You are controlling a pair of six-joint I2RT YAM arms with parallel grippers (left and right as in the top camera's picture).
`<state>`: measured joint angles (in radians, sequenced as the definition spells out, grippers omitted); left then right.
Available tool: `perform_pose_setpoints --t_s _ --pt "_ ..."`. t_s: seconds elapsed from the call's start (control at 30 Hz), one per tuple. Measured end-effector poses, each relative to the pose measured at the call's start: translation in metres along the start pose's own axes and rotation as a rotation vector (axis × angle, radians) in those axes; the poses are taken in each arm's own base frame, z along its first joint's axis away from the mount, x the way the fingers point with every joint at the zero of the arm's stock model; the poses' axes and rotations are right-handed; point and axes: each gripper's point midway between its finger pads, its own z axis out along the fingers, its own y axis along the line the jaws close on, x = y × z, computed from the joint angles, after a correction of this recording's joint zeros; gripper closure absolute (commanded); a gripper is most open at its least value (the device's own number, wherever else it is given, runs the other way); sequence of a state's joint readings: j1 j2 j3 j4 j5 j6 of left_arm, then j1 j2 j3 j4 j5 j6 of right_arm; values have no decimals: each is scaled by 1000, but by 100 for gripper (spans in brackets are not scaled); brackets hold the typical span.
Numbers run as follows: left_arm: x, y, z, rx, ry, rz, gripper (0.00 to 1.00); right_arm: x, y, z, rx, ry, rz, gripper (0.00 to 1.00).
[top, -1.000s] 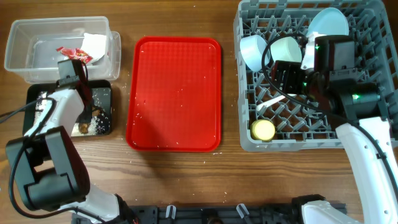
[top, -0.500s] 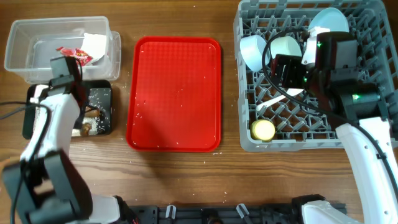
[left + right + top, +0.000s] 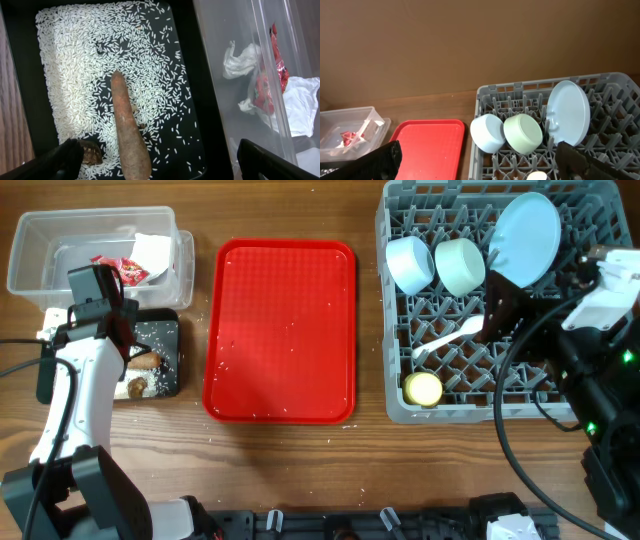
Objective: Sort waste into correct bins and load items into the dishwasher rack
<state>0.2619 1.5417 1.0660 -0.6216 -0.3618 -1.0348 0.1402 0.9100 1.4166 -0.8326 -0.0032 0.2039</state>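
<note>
My left gripper [image 3: 156, 152] hangs open over the black tray [image 3: 22, 75], holding nothing. Beneath it lie white rice [image 3: 75, 65], the brown root [image 3: 127, 130] and a dark lump [image 3: 92, 152]. The clear tub [image 3: 235, 50] alongside holds the red wrapper [image 3: 265, 90] and the napkin [image 3: 305, 105]. The grey rack [image 3: 400, 405] carries the plate [image 3: 527, 235], the blue bowl [image 3: 408, 263], the mint bowl [image 3: 460, 266], the yellow cup [image 3: 423, 388] and the spoon [image 3: 445, 340]. My right gripper [image 3: 477, 150] is open and empty, raised over the rack's right part.
The flat red tray [image 3: 285, 330] lies between the bins and the rack, with a few rice grains on it. Stray grains dot the wooden table around it. The right arm's cables hang over the rack's right side.
The left gripper has opened and lifted a little above the black tray. The right arm has drawn back to the right and up, uncovering the plate and bowls.
</note>
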Motion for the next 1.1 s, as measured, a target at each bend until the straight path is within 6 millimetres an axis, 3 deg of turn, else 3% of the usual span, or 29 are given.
perform_pose_setpoints --t_s 0.3,0.4,0.53,0.6,0.87,1.1 --pt "0 0 0 0 0 2 0 11 -2 13 12 58 4 0" --pt "0 0 0 0 0 2 0 15 -4 27 21 84 4 0" --pt "0 0 0 0 0 2 0 27 -15 62 66 47 2 0" --pt "0 0 0 0 0 2 0 25 -19 70 62 -82 5 0" --pt "0 0 0 0 0 2 0 148 -50 50 52 -286 9 0" --pt "0 0 0 -1 0 3 0 222 -66 54 52 -318 8 0"
